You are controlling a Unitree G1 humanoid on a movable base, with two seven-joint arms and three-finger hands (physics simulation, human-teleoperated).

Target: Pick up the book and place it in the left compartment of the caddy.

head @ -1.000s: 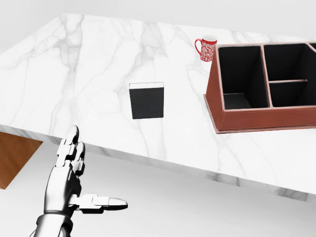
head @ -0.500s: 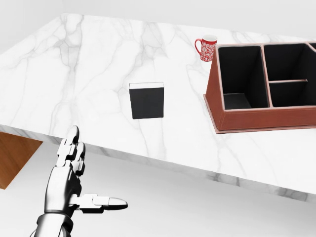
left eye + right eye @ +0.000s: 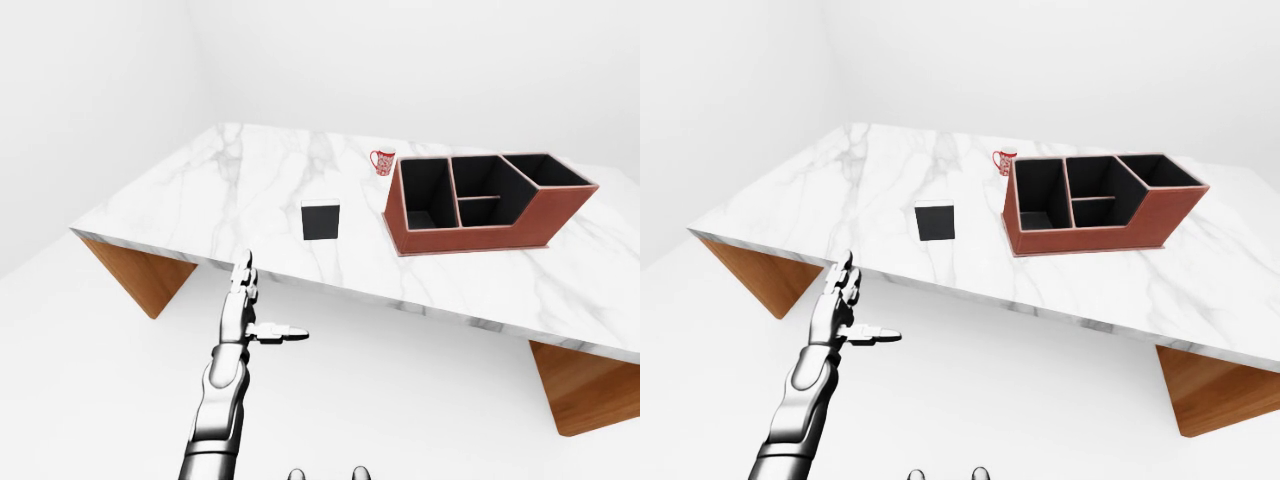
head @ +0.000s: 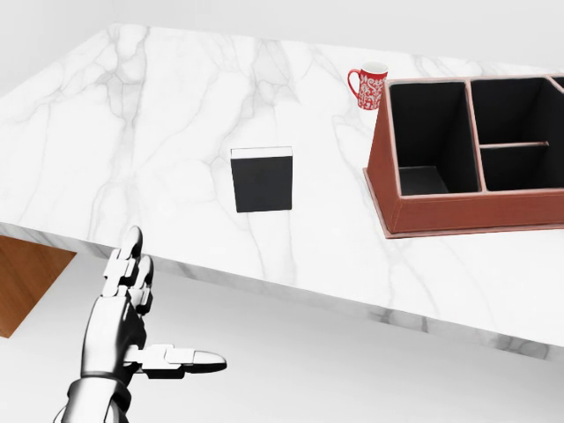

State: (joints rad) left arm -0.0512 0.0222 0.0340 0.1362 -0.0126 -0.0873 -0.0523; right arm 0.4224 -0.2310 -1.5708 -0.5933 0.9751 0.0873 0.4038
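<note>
A black book (image 4: 262,182) with a white top edge stands upright on the marble table (image 4: 159,132), near the middle of the head view. To its right stands the brown caddy (image 4: 458,213); its left compartment (image 4: 425,141) is dark and holds nothing. My left hand (image 4: 141,326) hovers below the table's near edge at the lower left, open, fingers straight up and thumb pointing right, well short of the book. The right hand's fingertips just show at the bottom edge of both eye views.
A red patterned mug (image 4: 368,86) stands on the table just above and left of the caddy. Wooden table supports (image 3: 145,275) show under the table's corners. White floor (image 3: 400,400) spreads below the table edge.
The left hand has sunk very slightly; nothing else has moved.
</note>
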